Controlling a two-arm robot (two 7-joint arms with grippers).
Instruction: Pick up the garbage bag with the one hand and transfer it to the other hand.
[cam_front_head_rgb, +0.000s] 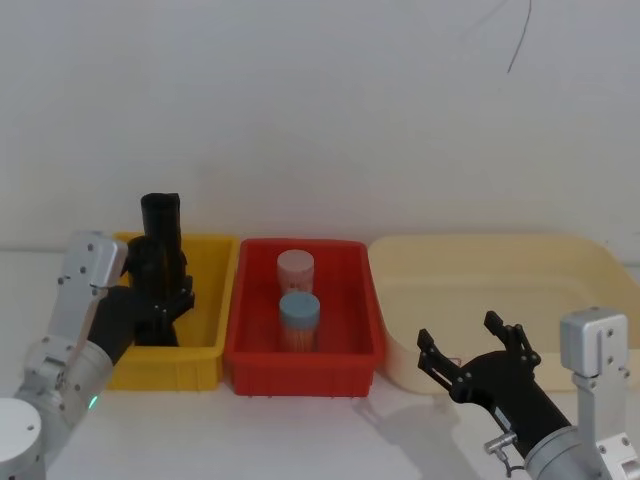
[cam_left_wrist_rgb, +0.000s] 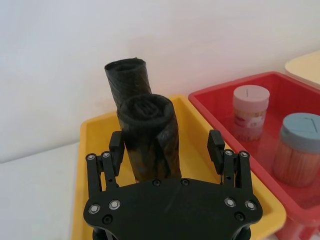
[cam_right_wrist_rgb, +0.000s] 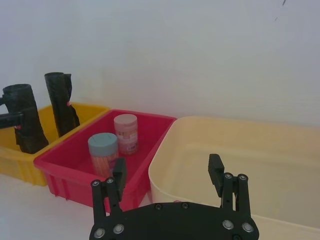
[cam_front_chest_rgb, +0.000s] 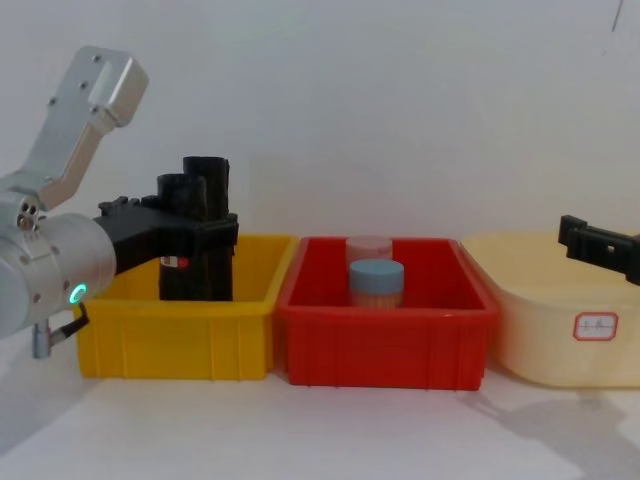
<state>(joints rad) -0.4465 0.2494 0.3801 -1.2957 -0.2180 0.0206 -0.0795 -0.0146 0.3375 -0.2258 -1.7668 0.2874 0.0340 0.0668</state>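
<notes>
Left wrist view has the left hand (cam_left_wrist_rgb: 166, 145) spread open either side of the matte black garbage bag roll (cam_left_wrist_rgb: 150, 135), which stands in the yellow plastic bin (cam_left_wrist_rgb: 95, 137) — grasp not yet made. Next, I'd judge: close, then lift clear of the taller black roll (cam_left_wrist_rgb: 127, 80) behind — the right hand (cam_right_wrist_rgb: 167, 167) hovers open by the cream plastic tub (cam_right_wrist_rgb: 260, 165).

Across mid-frame three containers stand side by side: the left bin (cam_front_head_rgb: 165, 368) holds the near roll (cam_left_wrist_rgb: 150, 135), set inside the left gripper (cam_left_wrist_rgb: 166, 142), with the far roll (cam_left_wrist_rgb: 127, 77) behind it, the middle bin (cam_front_head_rgb: 300, 372) holds the front jar (cam_front_head_rgb: 299, 318) before the back jar (cam_front_head_rgb: 295, 268), and the tub (cam_front_head_rgb: 480, 270) lies behind the right gripper (cam_front_head_rgb: 462, 335) at lower right.
</notes>
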